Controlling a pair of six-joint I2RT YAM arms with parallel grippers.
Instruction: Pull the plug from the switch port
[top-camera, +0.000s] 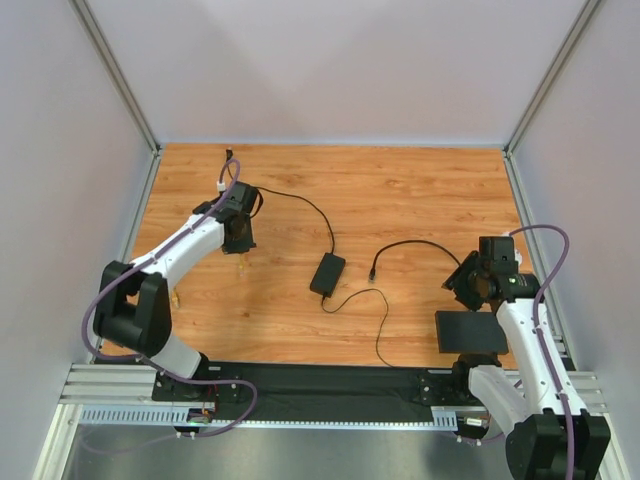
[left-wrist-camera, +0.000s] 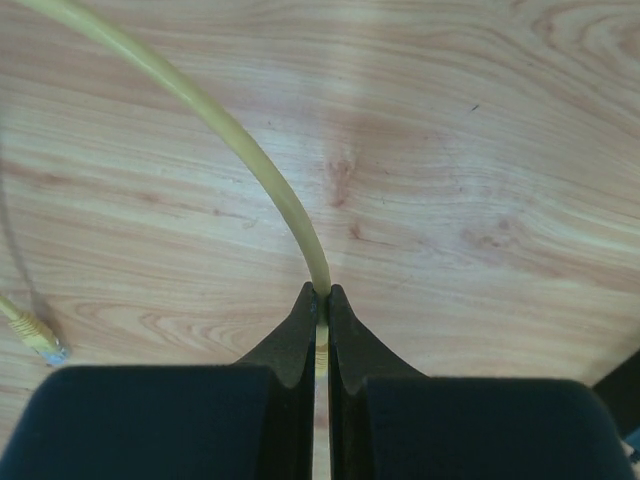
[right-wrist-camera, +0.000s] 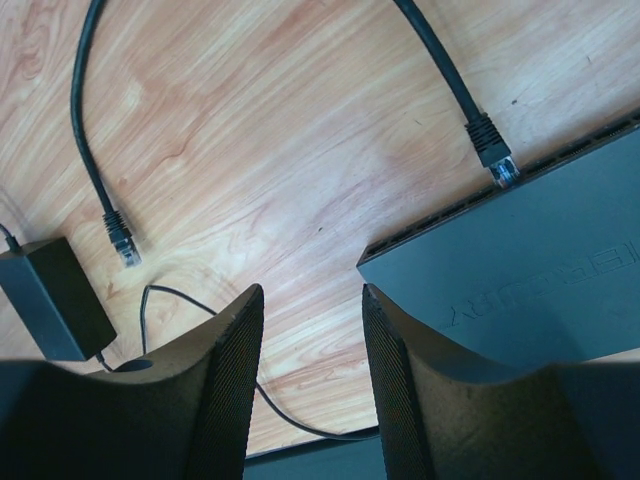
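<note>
The switch (top-camera: 470, 331) is a flat black slab at the near right; in the right wrist view (right-wrist-camera: 540, 250) its ported edge faces up-left. A black cable's plug (right-wrist-camera: 492, 155) lies at that edge with its clear tip showing, outside the ports as far as I can tell. The cable's other plug (right-wrist-camera: 120, 240) lies on the wood. My right gripper (right-wrist-camera: 310, 295) is open and empty, just above and left of the switch (top-camera: 465, 280). My left gripper (left-wrist-camera: 320, 292) is shut on a thin yellow cable (left-wrist-camera: 250, 150), far left (top-camera: 240, 238).
A small black adapter brick (top-camera: 327, 272) with thin cables lies mid-table, also in the right wrist view (right-wrist-camera: 55, 295). The yellow cable's plug (left-wrist-camera: 40, 342) lies on the wood. Grey walls enclose the wooden table (top-camera: 400, 190).
</note>
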